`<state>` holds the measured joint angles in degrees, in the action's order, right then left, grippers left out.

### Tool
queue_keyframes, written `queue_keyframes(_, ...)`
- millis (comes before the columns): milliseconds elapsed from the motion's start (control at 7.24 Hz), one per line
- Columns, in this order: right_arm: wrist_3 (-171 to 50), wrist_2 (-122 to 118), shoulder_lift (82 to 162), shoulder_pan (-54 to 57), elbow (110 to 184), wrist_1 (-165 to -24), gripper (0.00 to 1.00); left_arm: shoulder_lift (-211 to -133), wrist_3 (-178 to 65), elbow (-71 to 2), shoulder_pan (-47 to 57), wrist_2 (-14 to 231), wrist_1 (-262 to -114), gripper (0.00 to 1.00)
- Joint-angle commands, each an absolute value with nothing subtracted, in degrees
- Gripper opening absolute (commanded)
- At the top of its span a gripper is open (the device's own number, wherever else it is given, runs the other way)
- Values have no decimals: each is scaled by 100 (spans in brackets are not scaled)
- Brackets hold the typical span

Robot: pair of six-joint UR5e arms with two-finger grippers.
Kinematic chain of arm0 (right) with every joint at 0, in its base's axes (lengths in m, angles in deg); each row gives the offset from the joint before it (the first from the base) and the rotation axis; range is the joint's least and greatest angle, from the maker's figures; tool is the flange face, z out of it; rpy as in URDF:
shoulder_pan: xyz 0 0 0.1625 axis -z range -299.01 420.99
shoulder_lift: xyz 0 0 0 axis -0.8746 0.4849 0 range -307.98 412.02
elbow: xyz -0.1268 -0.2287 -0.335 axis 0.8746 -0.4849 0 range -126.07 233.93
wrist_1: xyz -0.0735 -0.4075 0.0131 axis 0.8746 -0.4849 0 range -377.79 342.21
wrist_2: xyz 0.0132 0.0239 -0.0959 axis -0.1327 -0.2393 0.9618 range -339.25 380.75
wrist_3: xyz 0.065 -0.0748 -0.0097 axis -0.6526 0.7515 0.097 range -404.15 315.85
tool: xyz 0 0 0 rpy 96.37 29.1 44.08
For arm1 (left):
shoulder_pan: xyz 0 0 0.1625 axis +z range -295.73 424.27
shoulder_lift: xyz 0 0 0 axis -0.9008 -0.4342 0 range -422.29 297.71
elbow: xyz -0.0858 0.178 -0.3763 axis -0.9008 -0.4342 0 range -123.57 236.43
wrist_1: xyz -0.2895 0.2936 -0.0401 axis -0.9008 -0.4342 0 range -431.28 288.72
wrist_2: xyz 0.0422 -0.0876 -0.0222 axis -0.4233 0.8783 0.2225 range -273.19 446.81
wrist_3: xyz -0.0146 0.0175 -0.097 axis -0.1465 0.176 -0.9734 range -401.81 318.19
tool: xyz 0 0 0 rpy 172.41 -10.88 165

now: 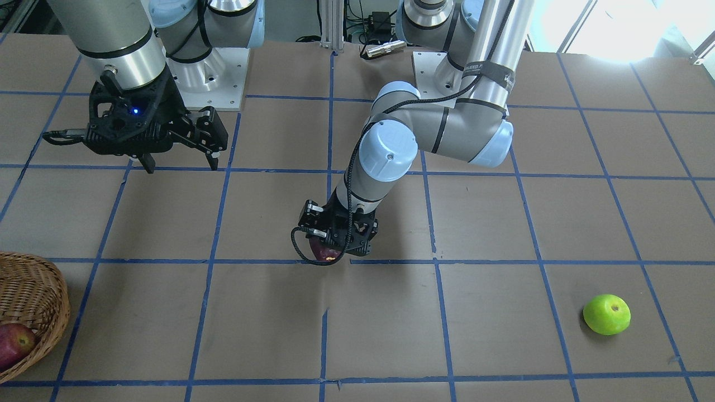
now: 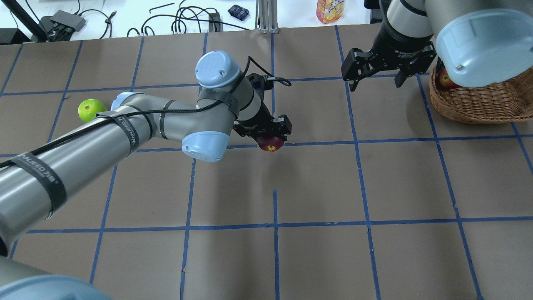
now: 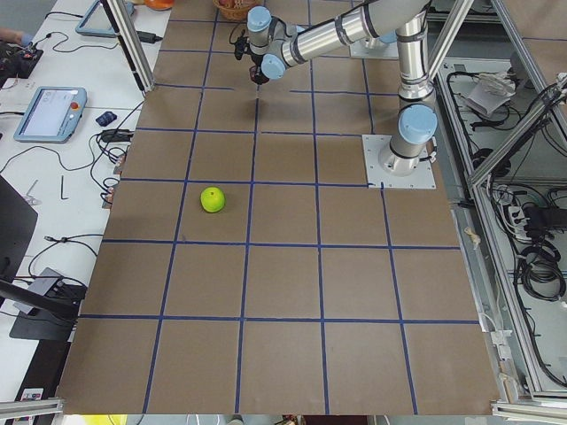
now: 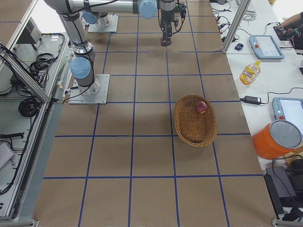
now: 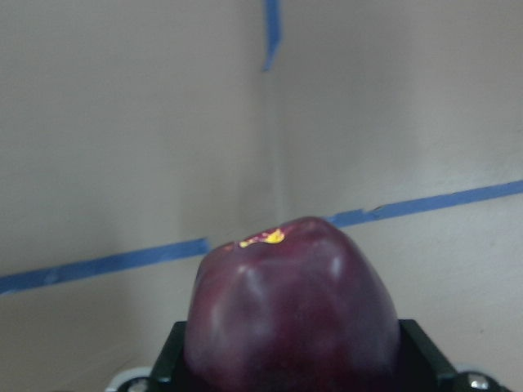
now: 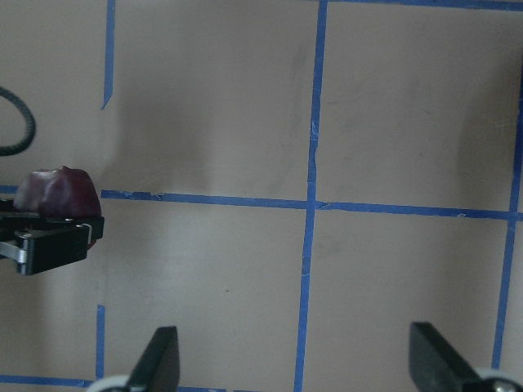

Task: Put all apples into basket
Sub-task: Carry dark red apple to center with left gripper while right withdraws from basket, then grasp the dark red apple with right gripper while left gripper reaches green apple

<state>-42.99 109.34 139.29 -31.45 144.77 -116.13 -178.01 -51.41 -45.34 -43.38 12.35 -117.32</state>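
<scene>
- The dark apple point(image 5: 292, 314) is clamped in the left hand point(image 2: 270, 139), low over a blue tape line point(image 5: 98, 265) near the middle of the desk point(image 1: 391, 335).
- Its dimpled end, marked with a yellow speck, is pointed away from the hand, down at the desk.
- The red apple point(image 4: 201, 107) is seen inside the basket point(image 4: 182, 127).
- The green apple point(image 1: 606, 314) is seen on the desk, well apart from the basket, dimple up.
- The right hand point(image 1: 180, 166) is held above the desk, fingers spread apart.

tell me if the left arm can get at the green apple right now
Probably not yet: the left arm has its jaws shut on the maroon apple. The green apple lies in the open on that arm's side, so the way looks free once it unloads.
</scene>
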Motion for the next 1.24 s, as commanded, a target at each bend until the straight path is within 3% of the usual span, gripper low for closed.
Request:
queue_keyframes(0,-4318,10908,13833,-3164,14481,-11614,100,-17867,-5114,-4561,-4419,1167,-11628,73)
queue_keyframes(138,-4336,10899,13711,-3190,14481,-11614,99,-17857,-5122,-4527,-4419,1149,-11594,98)
queue_keyframes(552,-4388,10732,13490,-3454,14481,-11623,98,-17306,-5104,-4491,-3885,1158,-12492,100)
queue_keyframes(829,-4694,10541,13281,-3777,14585,-11901,98,-16778,-4546,-4465,-2407,913,-13356,100)
queue_keyframes(1105,-5345,10556,12868,-4505,15136,-13275,98,-16967,-2723,-4307,-455,-16,-13650,100)
